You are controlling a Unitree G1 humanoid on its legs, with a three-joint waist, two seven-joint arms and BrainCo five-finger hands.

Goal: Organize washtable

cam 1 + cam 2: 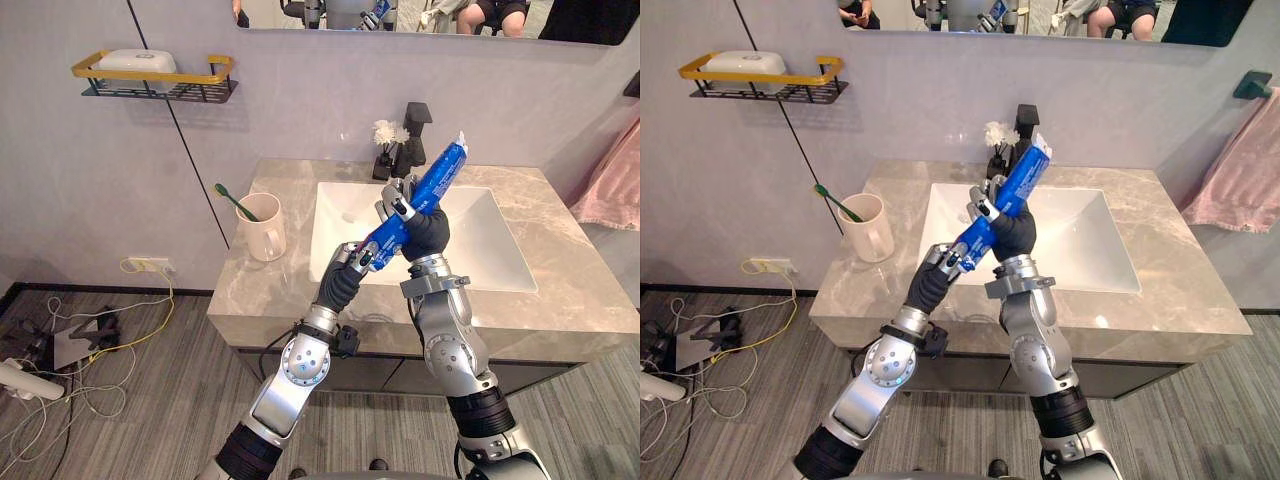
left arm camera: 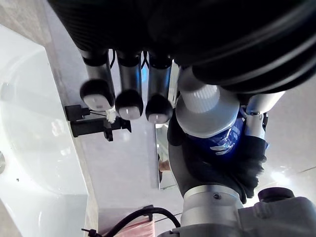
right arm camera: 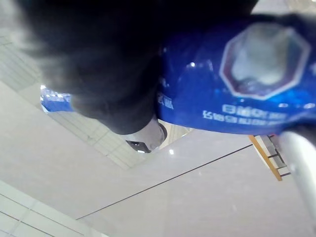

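The marble table (image 1: 560,300) carries a white sink (image 1: 470,235), and everything else reads from that basin. Above the sink's front edge both hands meet on one blue toothpaste tube (image 1: 440,170), held slanted in the air with its crimped end towards the black faucet (image 1: 415,135) behind the sink. The right hand (image 1: 425,228) is wrapped round the tube's middle and seems to carry its weight. The left hand (image 1: 345,270) is letting go of the lower end, fingers beside the white cap (image 2: 200,111). This looks to me like a handover or a regrip, so the tube can be set away neatly. To the left of the sink stands a cream cup (image 1: 262,228) with a green toothbrush (image 1: 232,198) leaning in it, probably where the tube belongs.
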